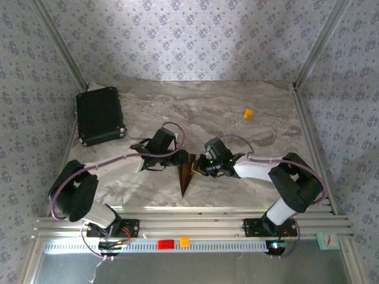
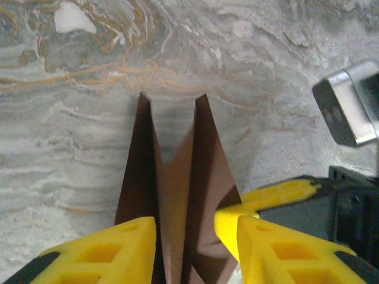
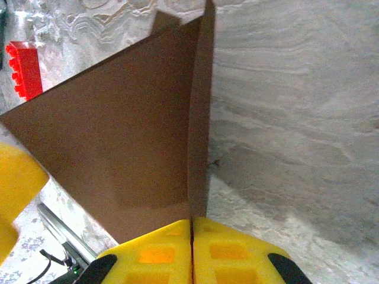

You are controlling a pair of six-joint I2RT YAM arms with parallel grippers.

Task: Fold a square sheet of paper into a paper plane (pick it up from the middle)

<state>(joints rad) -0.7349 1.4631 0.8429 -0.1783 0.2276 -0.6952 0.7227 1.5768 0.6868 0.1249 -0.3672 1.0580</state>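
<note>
The paper plane (image 1: 185, 173) is a narrow dark brown dart at the table's middle, its point toward the near edge. In the left wrist view the paper plane (image 2: 195, 171) stands on edge with two raised wings and a centre crease. My left gripper (image 2: 195, 251) is open and straddles it, its yellow fingers (image 2: 118, 251) on either side. My right gripper (image 3: 191, 245) is shut on the paper plane (image 3: 130, 136), pinching its folded edge from the right. From above, the left gripper (image 1: 176, 158) and right gripper (image 1: 199, 167) meet at the plane's wide end.
A black case (image 1: 99, 115) lies at the back left. A small orange block (image 1: 248, 113) sits at the back right. A red block (image 3: 23, 68) lies beyond the paper. A red piece (image 1: 166, 243) and an orange piece (image 1: 185, 241) rest on the near rail.
</note>
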